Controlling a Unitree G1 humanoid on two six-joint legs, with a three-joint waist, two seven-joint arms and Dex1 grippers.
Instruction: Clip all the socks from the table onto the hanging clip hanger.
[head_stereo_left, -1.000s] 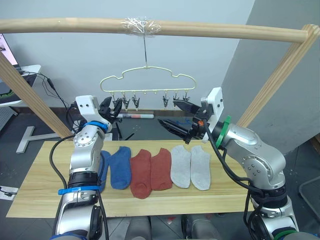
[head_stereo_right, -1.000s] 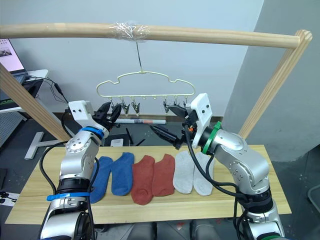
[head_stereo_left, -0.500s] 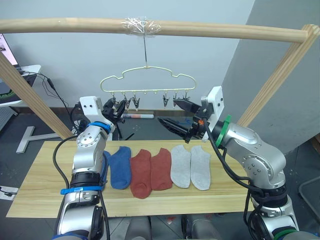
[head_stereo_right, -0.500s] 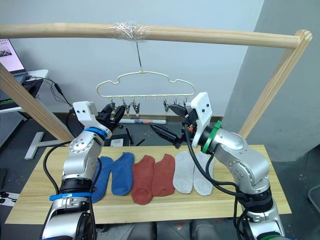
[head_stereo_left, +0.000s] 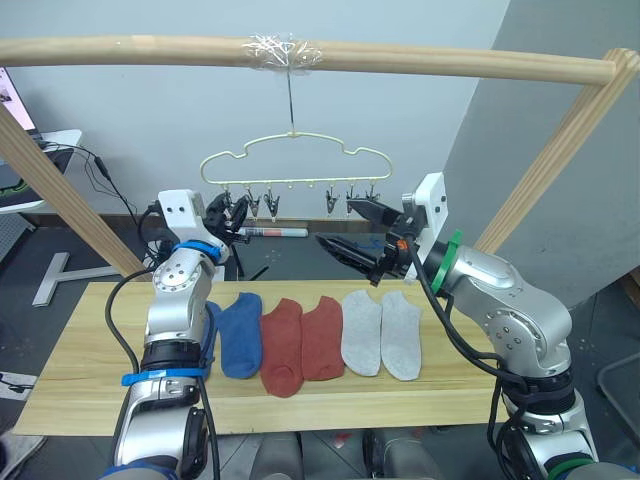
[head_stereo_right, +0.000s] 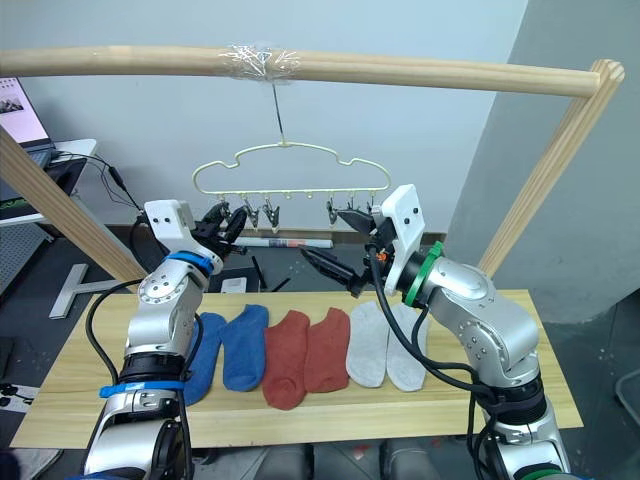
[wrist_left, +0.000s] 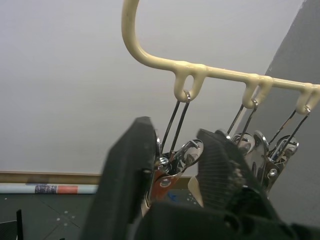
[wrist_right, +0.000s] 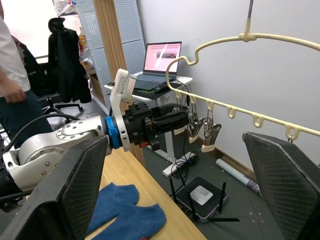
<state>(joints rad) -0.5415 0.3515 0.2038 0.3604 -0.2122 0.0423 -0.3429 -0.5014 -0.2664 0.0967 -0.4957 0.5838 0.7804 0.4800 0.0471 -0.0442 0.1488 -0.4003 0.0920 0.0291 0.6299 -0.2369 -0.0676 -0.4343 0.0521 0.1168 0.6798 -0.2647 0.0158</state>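
Six socks lie in a row on the table (head_stereo_left: 80, 380): two blue (head_stereo_left: 238, 330), one half behind my left arm, two rust-red (head_stereo_left: 283, 345) and two light grey (head_stereo_left: 361, 330). Above them the clip hanger (head_stereo_left: 295, 150) hangs by its hook from the pole, its clips empty. My left gripper (head_stereo_left: 226, 214) is raised to the leftmost clip (wrist_left: 172, 162), which sits between its open fingers (wrist_left: 132, 165). My right gripper (head_stereo_left: 350, 232) hovers wide open and empty above the grey socks, below the hanger's right clips.
A thick wooden pole (head_stereo_left: 400, 58) spans the top on slanted legs (head_stereo_left: 60, 190) at both sides. A person (wrist_right: 12, 75) stands at the far left by a desk with a laptop (wrist_right: 162, 57). A router (wrist_right: 202, 195) and a tube (head_stereo_left: 275, 232) lie on the floor.
My left gripper has shifted slightly and closed in on the leftmost clip. The right arm and the socks have not moved.
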